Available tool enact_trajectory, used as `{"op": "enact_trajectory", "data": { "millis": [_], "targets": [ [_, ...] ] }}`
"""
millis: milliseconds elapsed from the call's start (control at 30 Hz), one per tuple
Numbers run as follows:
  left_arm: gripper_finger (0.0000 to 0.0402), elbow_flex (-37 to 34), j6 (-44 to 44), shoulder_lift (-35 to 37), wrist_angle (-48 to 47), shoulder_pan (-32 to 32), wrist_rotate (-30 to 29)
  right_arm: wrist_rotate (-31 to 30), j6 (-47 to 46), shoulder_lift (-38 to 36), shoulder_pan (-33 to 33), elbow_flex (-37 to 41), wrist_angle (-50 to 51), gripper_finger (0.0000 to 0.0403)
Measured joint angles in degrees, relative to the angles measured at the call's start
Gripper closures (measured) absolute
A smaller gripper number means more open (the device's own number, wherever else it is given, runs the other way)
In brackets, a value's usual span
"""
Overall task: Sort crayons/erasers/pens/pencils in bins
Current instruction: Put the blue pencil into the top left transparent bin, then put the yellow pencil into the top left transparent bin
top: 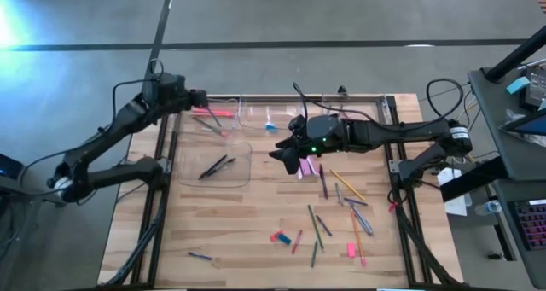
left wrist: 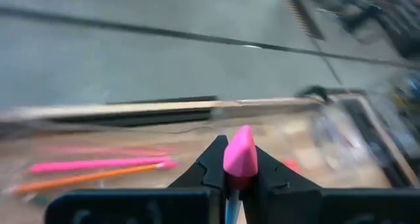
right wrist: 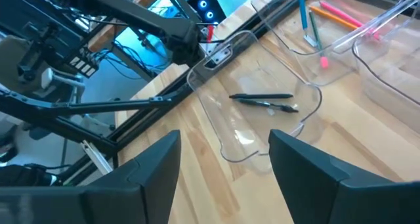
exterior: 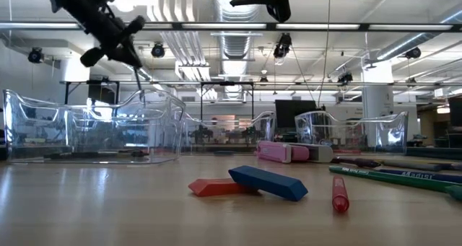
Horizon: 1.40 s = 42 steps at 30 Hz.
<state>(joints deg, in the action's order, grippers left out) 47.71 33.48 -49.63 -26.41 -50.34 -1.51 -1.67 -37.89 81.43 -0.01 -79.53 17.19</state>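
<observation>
Left tool [left wrist: 239,178], as I read it from my station, is clamped on a pink-tipped pencil [left wrist: 240,156] over the far-left bins [top: 223,113], while right tool [right wrist: 224,159] hangs with fingers apart to the right of the pen bin [right wrist: 262,122] mid-surface [top: 247,231].

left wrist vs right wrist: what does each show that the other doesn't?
Left wrist only: the left gripper shut on a pink-tipped stick, above a bin holding a pink stick and an orange one.

Right wrist only: the right gripper open and empty, to the right of a clear bin with two black pens; the left arm farther off.

Both: the wooden table and clear bins.
</observation>
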Motion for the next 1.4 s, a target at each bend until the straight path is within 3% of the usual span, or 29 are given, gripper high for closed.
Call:
{"op": "enact_trajectory", "data": {
  "millis": [100,300,500,800,967,1100,1267,1400],
  "targets": [
    [0.0376,-1.85,3.53,-0.07,0.42,-3.64,-0.03,0.00,0.00,0.02,0.02,0.00,0.06,0.0183],
    [0.0337,-3.04,2.27,-0.73,0.45,-5.95,-1.89,0.00,0.00,0.02,0.02,0.00,0.78,0.0183],
    [0.0262,-2.71,0.15,-0.95,0.61,-5.93,-0.19,-1.49,0.24,-0.47,0.00,0.04,5.94,0.0184],
    [0.0147,0.27,-2.54,1.06,3.40,-5.91,6.31,-7.85,-5.86,-4.50,0.52,0.07,30.17,0.0184],
    [0.0136,1.73,-2.52,5.23,13.11,-5.85,11.93,-9.50,-9.86,-6.47,1.70,0.09,43.94,0.0184],
    [0.0135,2.17,-2.68,9.28,18.95,-5.17,12.69,-10.41,-12.85,-6.78,2.70,1.33,51.91,0.0184],
    [0.0135,2.12,-2.89,12.71,19.60,-3.65,14.31,-9.87,-13.14,-6.64,3.78,5.85,53.45,0.0184],
    [0.0135,1.77,-2.91,13.63,19.50,-2.18,16.09,-5.19,-12.46,-6.96,3.86,12.05,51.54,0.0184]
  ]
}}
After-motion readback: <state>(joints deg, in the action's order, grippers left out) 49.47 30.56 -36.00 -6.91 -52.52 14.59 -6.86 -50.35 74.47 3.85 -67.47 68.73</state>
